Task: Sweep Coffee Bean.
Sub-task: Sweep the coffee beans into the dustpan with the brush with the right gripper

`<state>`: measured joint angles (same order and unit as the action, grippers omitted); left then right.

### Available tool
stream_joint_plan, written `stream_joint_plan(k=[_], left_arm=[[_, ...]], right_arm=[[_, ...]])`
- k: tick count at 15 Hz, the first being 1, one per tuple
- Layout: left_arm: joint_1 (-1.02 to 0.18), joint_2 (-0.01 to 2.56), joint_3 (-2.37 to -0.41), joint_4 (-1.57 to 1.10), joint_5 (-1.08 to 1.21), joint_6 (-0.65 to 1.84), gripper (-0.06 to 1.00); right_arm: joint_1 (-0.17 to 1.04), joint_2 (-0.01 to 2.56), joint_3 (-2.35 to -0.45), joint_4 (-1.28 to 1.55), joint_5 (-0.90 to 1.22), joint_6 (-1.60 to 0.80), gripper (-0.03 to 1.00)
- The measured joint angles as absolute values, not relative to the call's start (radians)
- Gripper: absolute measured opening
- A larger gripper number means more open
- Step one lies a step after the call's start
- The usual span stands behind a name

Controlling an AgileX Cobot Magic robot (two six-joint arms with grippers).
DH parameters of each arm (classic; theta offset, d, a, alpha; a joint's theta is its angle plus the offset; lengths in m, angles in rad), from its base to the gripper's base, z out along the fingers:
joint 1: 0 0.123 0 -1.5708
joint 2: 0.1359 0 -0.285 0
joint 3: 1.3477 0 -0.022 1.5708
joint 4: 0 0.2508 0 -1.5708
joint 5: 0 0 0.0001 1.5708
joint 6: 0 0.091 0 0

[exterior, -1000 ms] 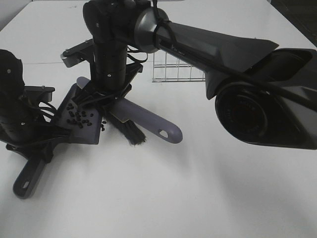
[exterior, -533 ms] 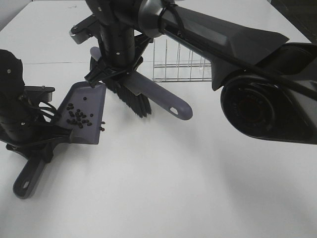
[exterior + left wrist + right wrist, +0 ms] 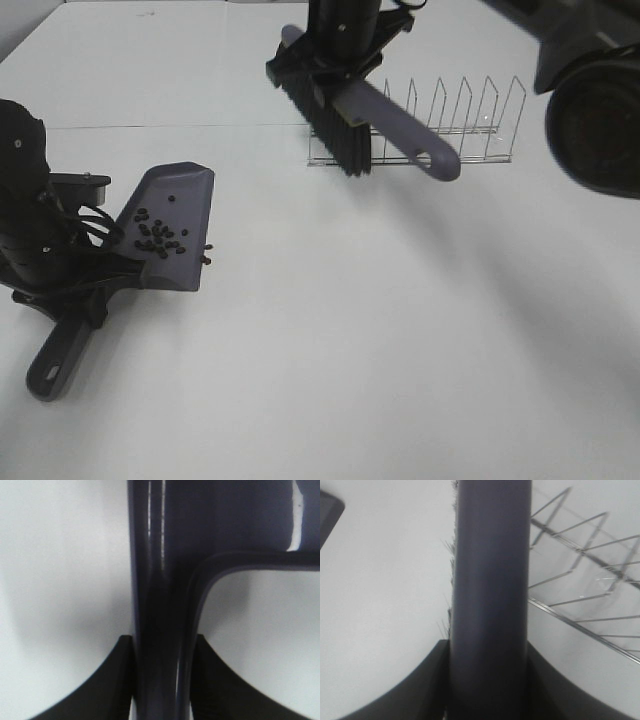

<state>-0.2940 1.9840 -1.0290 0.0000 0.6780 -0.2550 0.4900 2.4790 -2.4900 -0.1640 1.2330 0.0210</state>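
A grey-purple dustpan (image 3: 172, 215) rests on the white table at the left, with coffee beans (image 3: 156, 236) piled on its blade and a few beans (image 3: 206, 254) at its front lip. My left gripper (image 3: 72, 290) is shut on the dustpan's handle (image 3: 160, 605), which fills the left wrist view. My right gripper (image 3: 335, 60) is shut on the brush (image 3: 370, 125), held in the air at the upper middle; its black bristles (image 3: 335, 140) hang over the wire rack. The brush's handle (image 3: 490, 580) runs between the fingers in the right wrist view.
A wire rack (image 3: 440, 125) stands at the back, right of the middle, directly behind the raised brush and also visible as rack (image 3: 580, 580) in the right wrist view. The white table (image 3: 350, 350) spreads across the front and right.
My right gripper has lifted the brush off the dustpan's edge and carried it up and to the right, toward the wire rack. The dustpan and left gripper have stayed put.
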Motion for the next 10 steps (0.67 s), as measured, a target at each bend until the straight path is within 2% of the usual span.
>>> stream_joint_plan(k=[4, 5, 6, 8, 10], left_arm=[[-0.294, 1.984, -1.029, 0.0, 0.677, -0.255, 0.26], [-0.294, 1.984, -1.029, 0.0, 0.677, -0.255, 0.26], [-0.294, 1.984, -1.029, 0.0, 0.677, -0.255, 0.26], [-0.294, 1.984, -1.029, 0.0, 0.678, -0.255, 0.26], [-0.294, 1.984, -1.029, 0.0, 0.678, -0.255, 0.26]], right_arm=[[0.35, 2.329, -2.461, -0.161, 1.233, 0.021, 0.27], [0.272, 2.248, -2.379, -0.163, 1.233, 0.013, 0.27], [0.272, 2.248, -2.379, -0.163, 1.233, 0.013, 0.27], [0.163, 2.152, -2.208, -0.164, 1.234, 0.009, 0.27], [0.129, 2.124, -2.135, -0.156, 1.234, 0.008, 0.27]])
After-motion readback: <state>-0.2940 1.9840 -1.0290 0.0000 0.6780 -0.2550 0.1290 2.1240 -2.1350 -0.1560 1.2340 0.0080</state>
